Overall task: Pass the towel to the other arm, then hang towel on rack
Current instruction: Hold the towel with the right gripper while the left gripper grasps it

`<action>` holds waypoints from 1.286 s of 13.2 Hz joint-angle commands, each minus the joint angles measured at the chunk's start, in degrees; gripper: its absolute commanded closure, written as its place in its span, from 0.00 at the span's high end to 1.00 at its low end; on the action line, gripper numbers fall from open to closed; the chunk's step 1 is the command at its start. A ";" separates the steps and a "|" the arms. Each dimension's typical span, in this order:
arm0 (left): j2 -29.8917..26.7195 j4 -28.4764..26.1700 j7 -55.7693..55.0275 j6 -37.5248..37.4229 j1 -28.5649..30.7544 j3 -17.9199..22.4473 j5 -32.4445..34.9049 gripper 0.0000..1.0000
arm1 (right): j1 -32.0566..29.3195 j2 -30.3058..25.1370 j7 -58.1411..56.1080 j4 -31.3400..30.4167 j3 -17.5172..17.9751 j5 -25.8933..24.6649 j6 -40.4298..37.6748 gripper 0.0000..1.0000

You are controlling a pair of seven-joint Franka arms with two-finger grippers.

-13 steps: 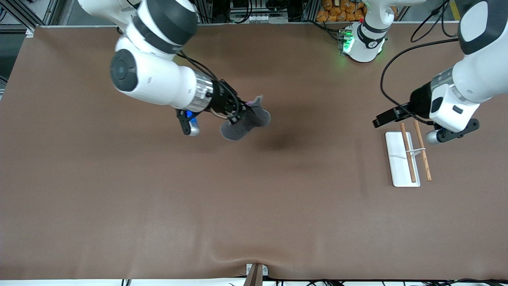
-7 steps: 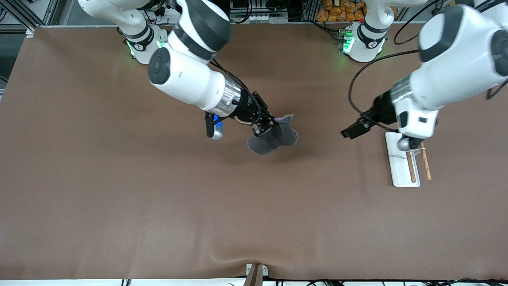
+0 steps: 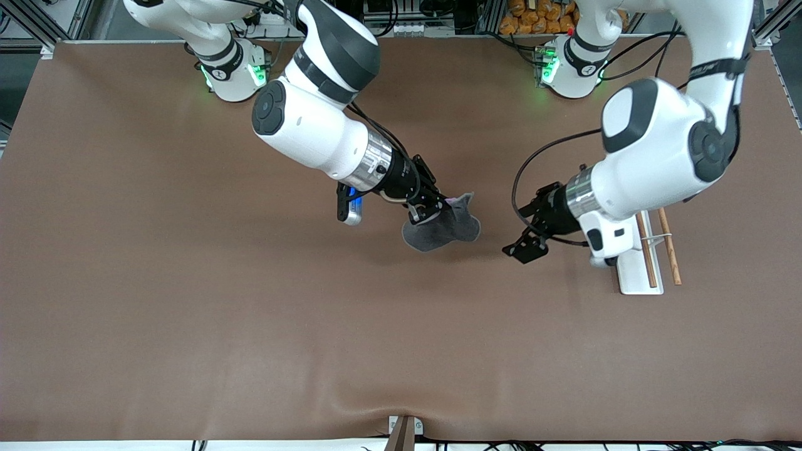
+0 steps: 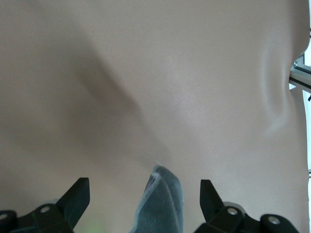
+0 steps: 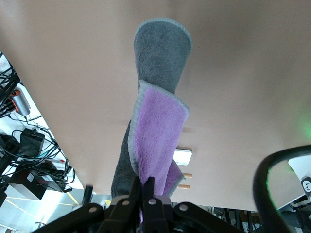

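Both arms have swung toward mid-worktop [image 3: 250, 326], where the right gripper [image 3: 431, 212], fingers pinching the towel [image 3: 446, 228], hangs beside the left gripper [image 3: 526, 241], fingers spread wide near the rack [image 3: 646, 258].

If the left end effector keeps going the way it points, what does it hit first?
Probably the dark grey soft towel, hanging between the open left end effector fingers' line; depth is unclear.

We see only part of the rack [image 3: 634, 275]; the left arm [image 3: 651, 163] covers one end. In the left wrist view, the picture's edge cuts off the towel [image 4: 163, 204].
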 commanded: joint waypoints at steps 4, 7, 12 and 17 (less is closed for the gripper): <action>3.93 1.18 -2.97 2.07 -3.38 0.28 -5.98 1.00 | 0.55 0.36 0.89 1.16 -0.58 0.98 0.19 0.00; 4.82 0.92 -3.05 2.07 -3.91 0.28 -6.53 1.00 | 0.55 0.36 0.89 1.16 -0.58 0.98 0.19 0.00; 4.38 1.27 -3.23 2.07 -3.91 0.19 -8.72 0.53 | 0.47 0.36 0.89 1.24 -0.58 0.98 0.19 0.00; 3.94 1.36 -2.97 1.81 -3.56 0.28 -8.03 0.00 | 0.47 0.36 0.89 1.24 -0.58 0.98 0.10 0.00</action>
